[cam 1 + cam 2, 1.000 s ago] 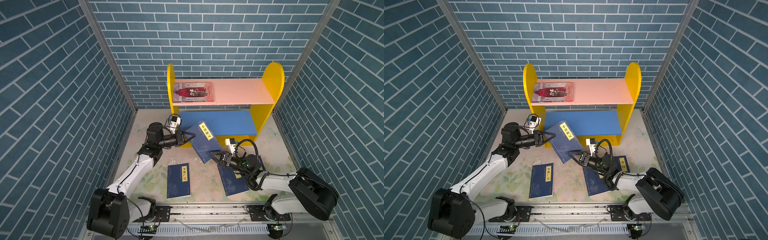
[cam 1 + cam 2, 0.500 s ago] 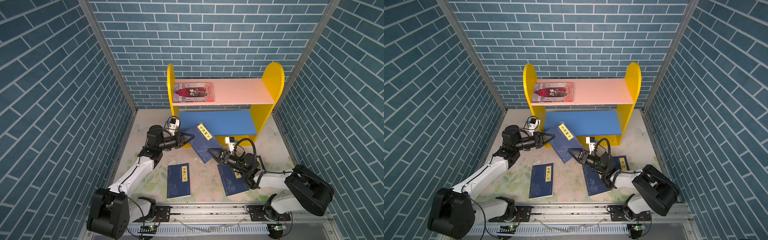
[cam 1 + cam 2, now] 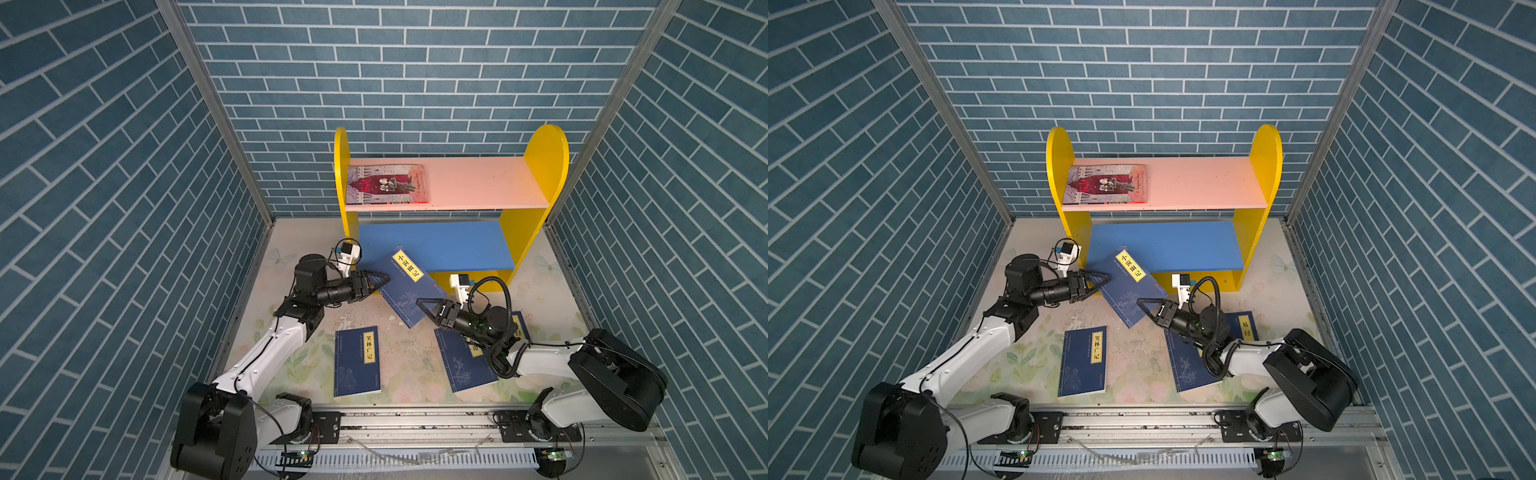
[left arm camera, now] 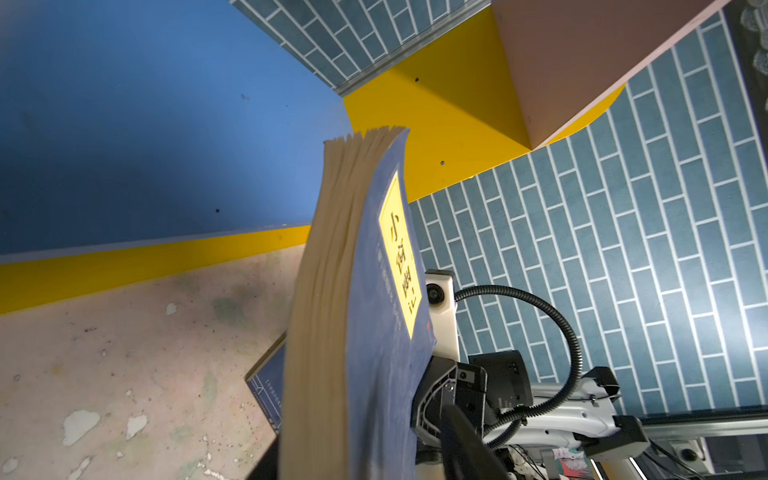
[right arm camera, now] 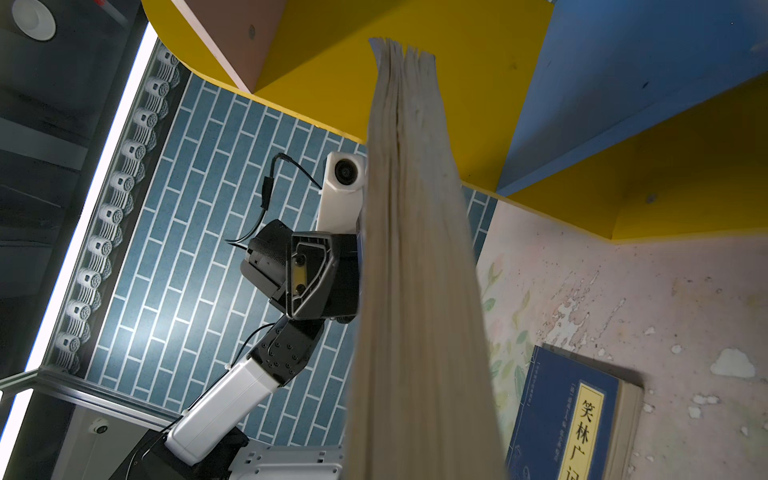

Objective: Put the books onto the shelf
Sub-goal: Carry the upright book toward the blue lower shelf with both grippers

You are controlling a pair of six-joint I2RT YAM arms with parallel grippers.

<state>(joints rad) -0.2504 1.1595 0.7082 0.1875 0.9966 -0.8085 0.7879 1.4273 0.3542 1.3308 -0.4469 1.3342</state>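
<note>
Your right pincer (image 3: 422, 302) clamps the tilted blue book (image 3: 405, 286) by one edge; your left pincer (image 3: 384, 278) stands slack around the opposite edge, before the shelf (image 3: 536, 166).

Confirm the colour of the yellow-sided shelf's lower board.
Blue; the flat lower board shows best in a top view.

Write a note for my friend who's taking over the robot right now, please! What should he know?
Left end effector: open, at one edge of the raised navy book.
Right end effector: shut on that book's opposite edge. The book is tilted, off the table, with its far corner over the blue lower board.
Done: grey-and-red book lies flat on the pink upper board.
To do: shelve the raised book, then three lying flat on the table: 笑林广记 book, 易经 book, third navy book beside it.
</note>
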